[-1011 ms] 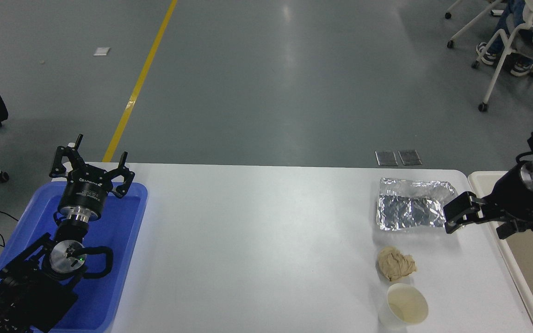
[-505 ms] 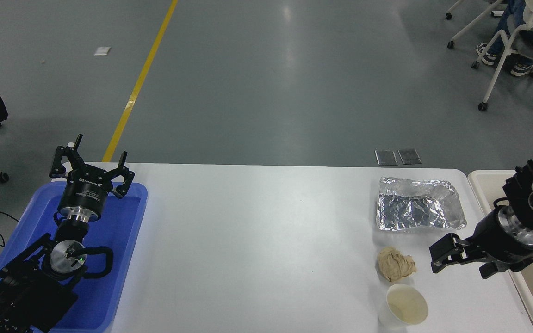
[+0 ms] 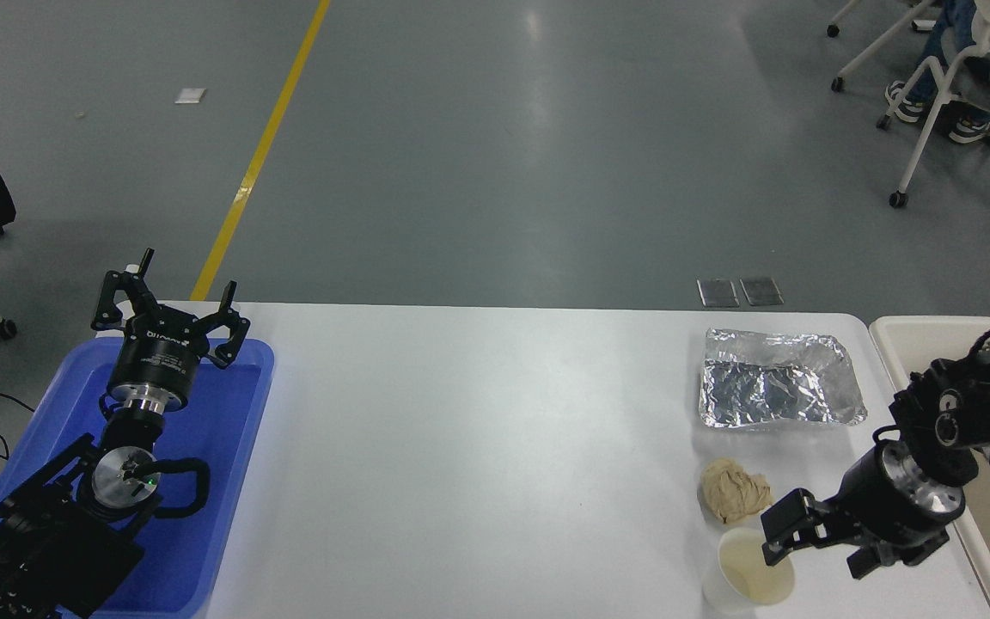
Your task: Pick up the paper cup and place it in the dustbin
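Observation:
The paper cup (image 3: 742,578) stands upright at the table's near right edge, white with a cream inside. My right gripper (image 3: 813,559) is open and low beside it; its left finger (image 3: 780,531) overlaps the cup's right rim, and the other finger lies to the cup's right. I cannot tell whether a finger touches the cup. The cream-beige dustbin (image 3: 890,332) stands off the table's right edge, partly hidden by my right arm. My left gripper (image 3: 170,303) is open and parked over the blue tray at the lower left.
A crumpled tan paper ball (image 3: 734,490) lies just behind the cup. A silver foil tray (image 3: 774,378) sits behind that. The blue tray (image 3: 229,447) lies beneath my left arm. A seated person's legs and a wheeled chair (image 3: 933,94) are at the top right.
My right arm has swung from beside the foil tray toward me and down, past the paper ball, to the cup's right rim. The left arm has not moved.

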You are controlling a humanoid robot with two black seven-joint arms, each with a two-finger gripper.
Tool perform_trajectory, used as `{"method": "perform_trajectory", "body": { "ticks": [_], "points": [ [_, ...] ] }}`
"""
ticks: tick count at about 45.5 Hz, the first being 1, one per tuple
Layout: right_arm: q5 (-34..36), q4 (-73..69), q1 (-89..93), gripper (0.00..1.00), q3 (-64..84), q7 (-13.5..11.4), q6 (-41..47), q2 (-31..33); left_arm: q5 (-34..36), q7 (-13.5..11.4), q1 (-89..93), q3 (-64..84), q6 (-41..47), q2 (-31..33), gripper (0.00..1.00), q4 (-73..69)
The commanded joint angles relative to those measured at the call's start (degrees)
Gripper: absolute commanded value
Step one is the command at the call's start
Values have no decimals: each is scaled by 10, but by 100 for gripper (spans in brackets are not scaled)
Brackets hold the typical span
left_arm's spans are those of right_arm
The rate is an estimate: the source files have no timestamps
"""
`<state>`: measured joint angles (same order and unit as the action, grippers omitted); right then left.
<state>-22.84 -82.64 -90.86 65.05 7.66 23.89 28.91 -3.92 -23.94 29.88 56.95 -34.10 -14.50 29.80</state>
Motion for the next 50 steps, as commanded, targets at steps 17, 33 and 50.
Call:
{"method": "perform_trajectory", "body": {
  "ticks": [17,33,50],
  "points": [
    [-15,83,129,63,-63,1,-68,-3,0,-1,0,0,0,0,100,1],
    [-60,86,119,0,-59,1,-82,-7,1,0,0,0,-1,0,100,0],
    [-61,70,49,0,-55,2,-72,31,1,0,0,0,0,0,100,0]
  ]
}}
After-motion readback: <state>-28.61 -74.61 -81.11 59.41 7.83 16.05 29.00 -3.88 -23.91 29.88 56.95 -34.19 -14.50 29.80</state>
